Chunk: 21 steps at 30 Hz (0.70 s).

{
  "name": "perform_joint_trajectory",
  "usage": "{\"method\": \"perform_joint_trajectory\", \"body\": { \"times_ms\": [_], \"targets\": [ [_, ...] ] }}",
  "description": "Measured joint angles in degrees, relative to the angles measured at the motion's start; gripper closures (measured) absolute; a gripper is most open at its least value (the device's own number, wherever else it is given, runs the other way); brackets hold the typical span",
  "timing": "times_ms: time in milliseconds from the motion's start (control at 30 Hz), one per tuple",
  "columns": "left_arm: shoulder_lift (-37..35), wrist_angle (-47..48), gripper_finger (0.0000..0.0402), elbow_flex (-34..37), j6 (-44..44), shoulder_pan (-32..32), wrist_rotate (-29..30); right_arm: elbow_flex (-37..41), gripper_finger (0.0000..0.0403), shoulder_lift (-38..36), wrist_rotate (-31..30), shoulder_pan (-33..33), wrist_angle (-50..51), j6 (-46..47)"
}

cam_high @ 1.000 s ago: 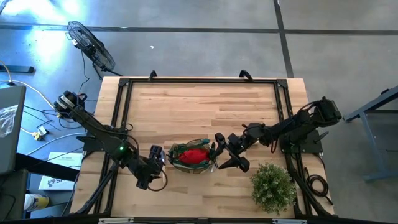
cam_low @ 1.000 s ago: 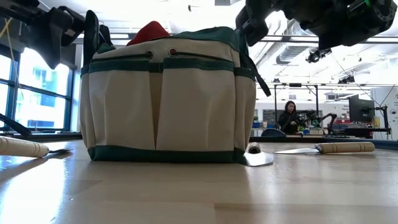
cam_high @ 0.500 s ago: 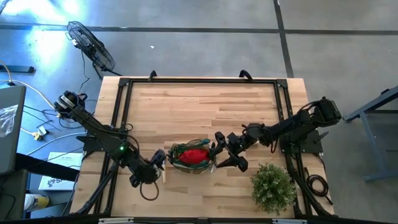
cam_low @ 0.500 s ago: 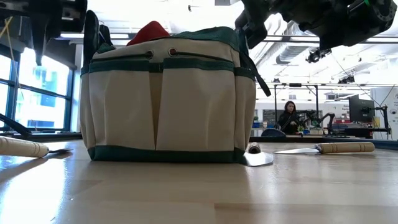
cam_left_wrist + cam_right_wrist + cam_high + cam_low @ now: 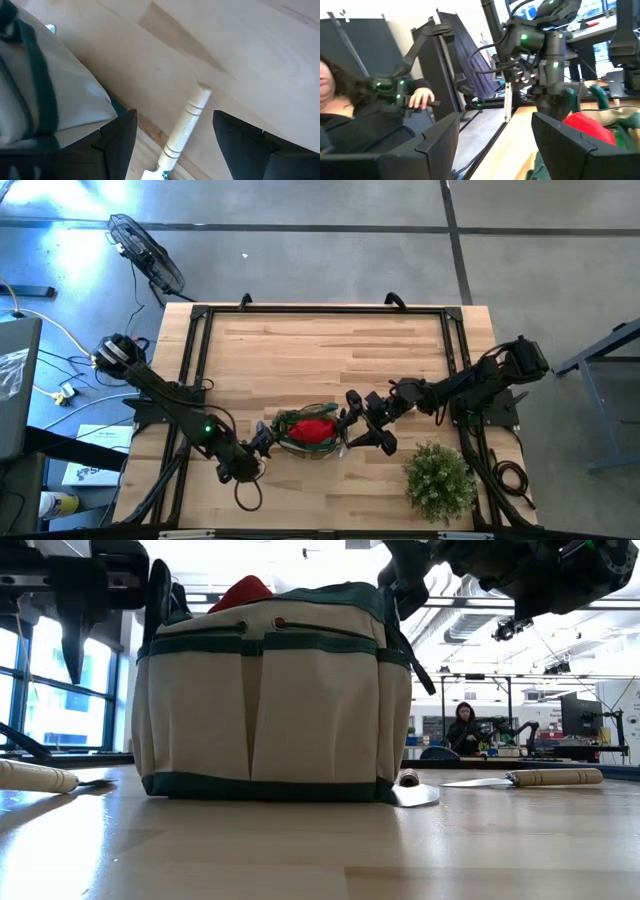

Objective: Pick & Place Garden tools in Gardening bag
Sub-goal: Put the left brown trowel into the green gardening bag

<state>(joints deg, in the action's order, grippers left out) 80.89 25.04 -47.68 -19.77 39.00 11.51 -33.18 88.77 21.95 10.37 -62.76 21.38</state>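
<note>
We see the left end effector (image 5: 262,442) hovering just left of the gardening bag (image 5: 312,430), its fingers (image 5: 117,142) spread wide and holding nothing. In the left wrist view a pale wooden tool handle (image 5: 186,126) lies on the table (image 5: 330,350) between those open fingers, close beside the bag's cream wall (image 5: 45,95); we see only the start of the tool's metal end there. The low view shows the same wooden handle (image 5: 35,776) lying on the table to the left of the bag.

The bag stands upright near the front middle of the table, with a red fabric piece (image 5: 312,429) showing in its open top.

Right of the bag, the right end effector (image 5: 352,435) hangs just beside the rim, its fingers (image 5: 440,145) apart and empty. In the low view a trowel (image 5: 520,778) lies flat on the table beyond the bag's right side. A bushy potted plant (image 5: 438,477) sits at the table's front right corner.
</note>
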Motion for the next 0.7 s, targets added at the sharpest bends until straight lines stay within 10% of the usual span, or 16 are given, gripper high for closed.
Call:
{"method": "perform_joint_trajectory", "body": {
  "times_ms": [700],
  "targets": [
    [1.2, -3.0, 0.0148, 0.0, 11.0, 0.0, -1.8, 0.0, 0.0163, 0.0, -16.9, 4.7, -2.9, 5.5]
  ]
}}
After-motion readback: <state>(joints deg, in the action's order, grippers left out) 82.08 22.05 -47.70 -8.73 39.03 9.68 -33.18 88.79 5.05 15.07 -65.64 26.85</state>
